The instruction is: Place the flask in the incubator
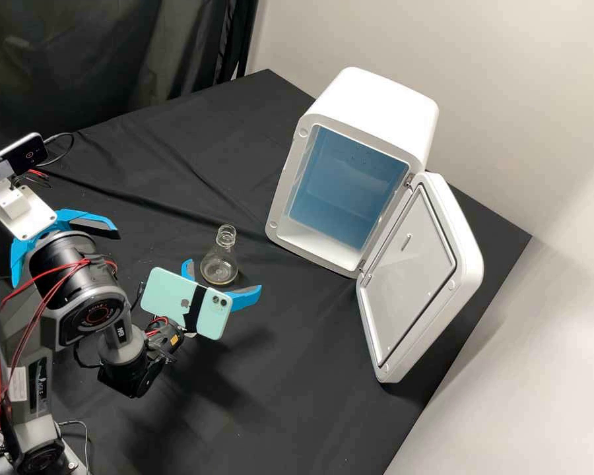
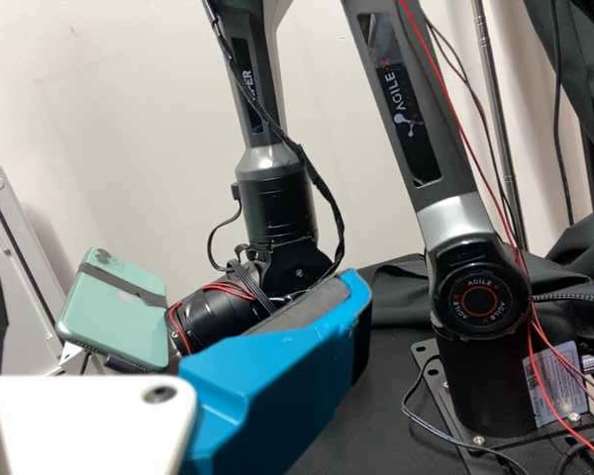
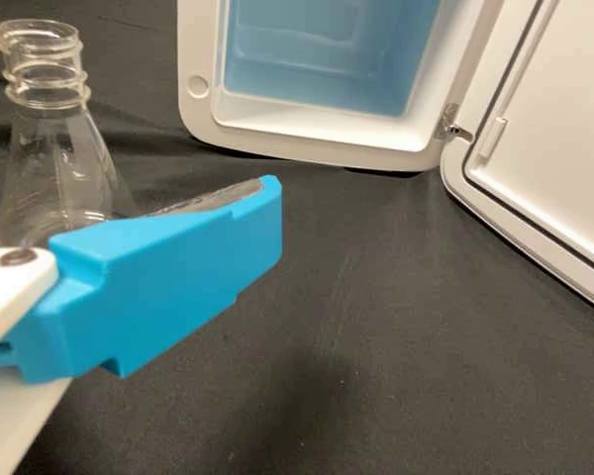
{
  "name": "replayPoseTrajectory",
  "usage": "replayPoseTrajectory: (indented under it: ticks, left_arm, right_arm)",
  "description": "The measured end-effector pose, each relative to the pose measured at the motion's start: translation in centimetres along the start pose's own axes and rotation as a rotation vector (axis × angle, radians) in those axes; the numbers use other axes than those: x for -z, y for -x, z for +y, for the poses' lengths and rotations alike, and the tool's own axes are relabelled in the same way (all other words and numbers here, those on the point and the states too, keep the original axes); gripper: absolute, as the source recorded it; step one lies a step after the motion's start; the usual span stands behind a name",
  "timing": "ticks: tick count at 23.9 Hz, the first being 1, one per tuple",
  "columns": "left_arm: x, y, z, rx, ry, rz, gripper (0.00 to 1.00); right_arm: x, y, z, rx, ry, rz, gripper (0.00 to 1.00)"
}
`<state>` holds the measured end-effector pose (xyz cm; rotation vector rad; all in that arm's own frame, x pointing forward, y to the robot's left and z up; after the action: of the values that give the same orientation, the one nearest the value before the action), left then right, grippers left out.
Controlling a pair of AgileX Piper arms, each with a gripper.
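Observation:
A clear empty conical flask (image 1: 226, 236) stands upright on the black bench (image 1: 297, 369), a short way in front of the white incubator (image 1: 383, 105). The incubator's door (image 1: 416, 277) hangs wide open and shows a blue inside. My right gripper (image 1: 223, 278) is open low on the bench, its blue fingers just short of the flask. In the right wrist view the flask (image 3: 48, 139) stands just beyond one of its fingers (image 3: 168, 267), with the incubator's opening (image 3: 317, 69) farther off. My left gripper (image 1: 63, 254) is open and held up at the bench's left side, with nothing in it.
A mint-green phone (image 1: 186, 302) is mounted on the right wrist, and another phone (image 1: 14, 156) on the left wrist. The left wrist view shows its own blue finger (image 2: 277, 376) and the right arm's base (image 2: 485, 327) with red cables. Bare bench lies between flask and incubator.

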<state>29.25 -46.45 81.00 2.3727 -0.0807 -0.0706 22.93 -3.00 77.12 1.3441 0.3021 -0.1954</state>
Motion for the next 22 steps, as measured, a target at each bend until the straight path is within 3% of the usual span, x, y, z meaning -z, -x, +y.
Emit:
replayPoseTrajectory:
  ticks: [8, 14, 19, 20, 22]
  left_arm:
    - [0.0, 0.0, 0.0, 0.0, 0.0, 0.0, 1.0]
    - [0.1, 0.0, 0.0, 0.0, 0.0, 0.002, 1.0]
    - [0.1, 0.0, 0.0, 0.0, 0.002, 0.002, 1.0]
    - [0.1, 0.0, -0.06, 0.007, 0.025, -0.012, 1.0]
    - [0.4, 0.0, -0.26, 0.035, 0.129, -0.021, 1.0]
  right_arm:
    - [-1.1, -1.4, -0.3, 0.001, -0.029, -0.043, 1.0]
    - [-1.0, -3.0, -0.9, 0.016, -0.035, -0.037, 1.0]
    - [-1.5, -3.6, -0.8, -0.001, -0.043, -0.056, 1.0]
    - [-1.5, -3.6, -0.7, -0.003, -0.044, -0.058, 1.0]
    - [-1.5, -3.6, -0.7, -0.003, -0.045, -0.059, 1.0]
